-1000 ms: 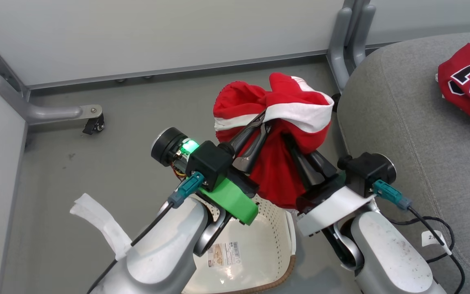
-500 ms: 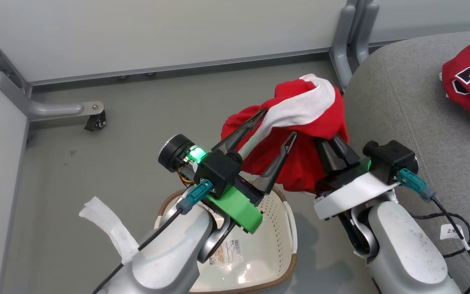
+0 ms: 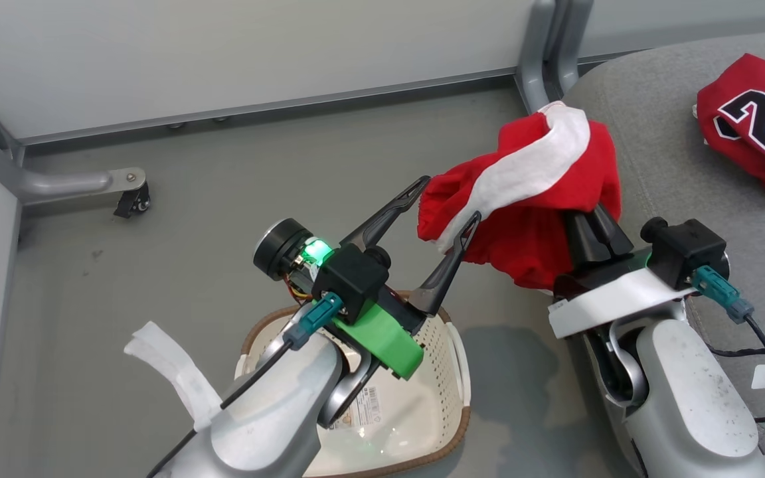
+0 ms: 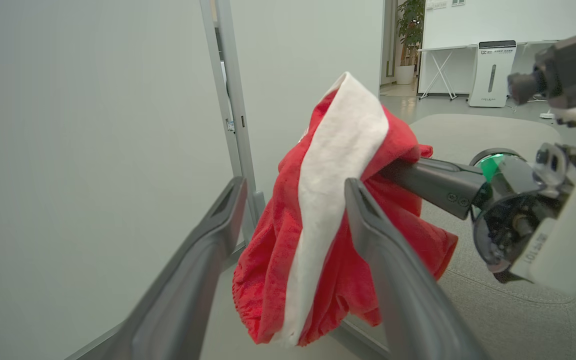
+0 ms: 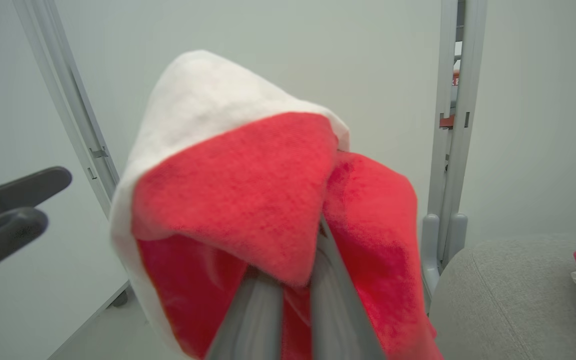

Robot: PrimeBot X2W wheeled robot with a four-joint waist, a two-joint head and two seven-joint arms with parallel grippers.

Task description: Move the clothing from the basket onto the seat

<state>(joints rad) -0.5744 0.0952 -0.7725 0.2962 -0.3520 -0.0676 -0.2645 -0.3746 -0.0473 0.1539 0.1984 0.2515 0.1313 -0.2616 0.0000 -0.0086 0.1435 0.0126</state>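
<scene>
The red piece [image 3: 528, 199] is held in the air between the basket [image 3: 452, 425] on the floor [image 3: 157, 265] and the seat [image 3: 661, 159], just at the cushion's near edge. It is bunched over the right gripper [image 3: 592, 229], whose fingers are drawn together on a fold of it. The left gripper [image 3: 448, 198] is seen with its fingers spread apart beside the hanging cloth; whether a fingertip touches the white band [image 3: 522, 172] cannot be told. The jersey [image 3: 754, 126] is already laid on the seat. The cloth is judged light, soft and limp: it sags below the grip, so no shape will be kept, and a loose end may be caught on the cushion's edge. A thick bunched fold is judged the safest place to be gripped, since a single thin layer could be pulled free.
</scene>
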